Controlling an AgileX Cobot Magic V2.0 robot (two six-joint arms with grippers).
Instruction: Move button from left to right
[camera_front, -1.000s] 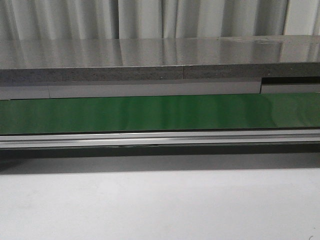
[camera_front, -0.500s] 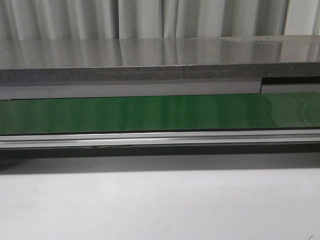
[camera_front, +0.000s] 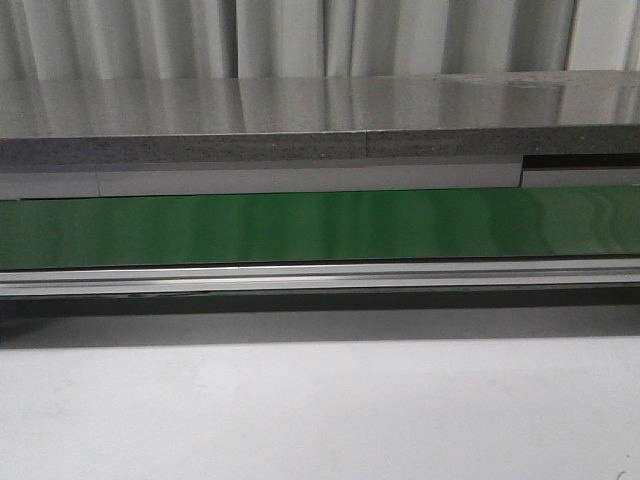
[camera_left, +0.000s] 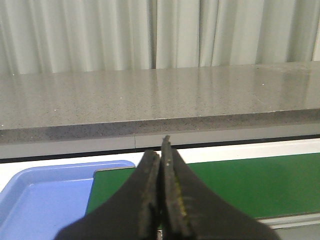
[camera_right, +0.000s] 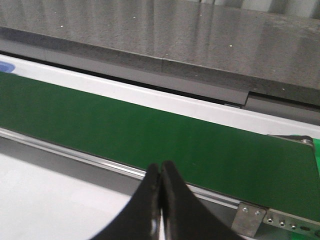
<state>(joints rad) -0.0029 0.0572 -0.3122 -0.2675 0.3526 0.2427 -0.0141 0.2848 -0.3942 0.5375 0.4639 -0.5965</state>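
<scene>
The button is out of view in all three views. The green belt (camera_front: 320, 227) runs bare across the front view, and it also shows in the left wrist view (camera_left: 260, 182) and the right wrist view (camera_right: 150, 130). My left gripper (camera_left: 161, 150) is shut with nothing between its fingers, hanging in front of the belt's left end. My right gripper (camera_right: 161, 172) is shut and empty too, just in front of the belt's near rail. Neither gripper shows in the front view.
A blue tray (camera_left: 45, 200) sits off the belt's left end. A metal rail (camera_front: 320, 277) lines the belt's near side, with a bracket (camera_right: 250, 217) at its right end. A grey stone shelf (camera_front: 320, 125) runs behind the belt. White tabletop (camera_front: 320, 410) lies in front.
</scene>
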